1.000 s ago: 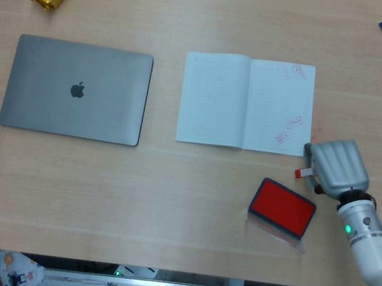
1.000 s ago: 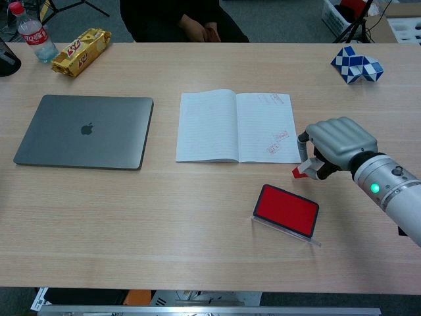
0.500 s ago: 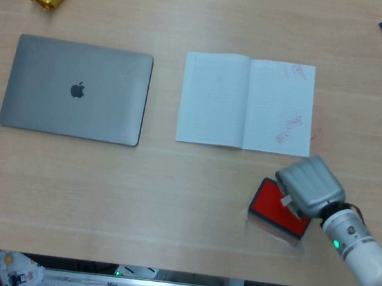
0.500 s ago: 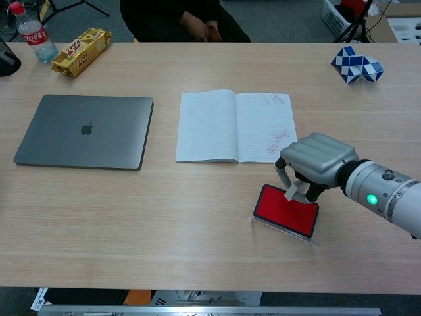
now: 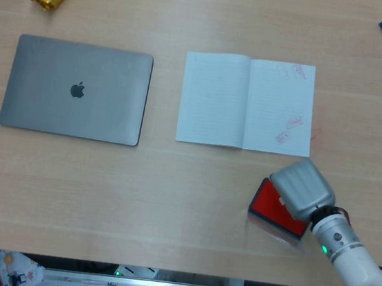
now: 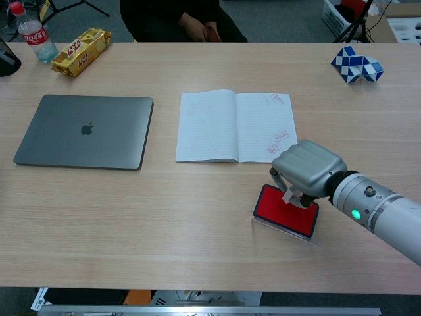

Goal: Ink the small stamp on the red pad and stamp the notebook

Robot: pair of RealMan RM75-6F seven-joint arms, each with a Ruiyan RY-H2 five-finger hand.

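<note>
My right hand (image 5: 302,189) (image 6: 306,168) hovers directly over the red ink pad (image 5: 273,210) (image 6: 279,209), near the table's front right. It grips the small stamp (image 6: 291,196), whose pale body pokes out below the fingers and meets the pad's red surface in the chest view. In the head view the hand hides the stamp. The open notebook (image 5: 246,102) (image 6: 234,126) lies just beyond the pad, with several faint red stamp marks on its right page. My left hand appears in neither view.
A closed grey laptop (image 5: 76,89) (image 6: 83,131) lies at the left. A yellow snack packet (image 6: 81,51) and a bottle (image 6: 35,33) sit at the far left, a blue-white puzzle toy (image 6: 356,65) at the far right. A seated person (image 6: 181,20) is across the table.
My right hand carried the stamp from beside the notebook's right edge down and left onto the red pad, then settled lower over it.
</note>
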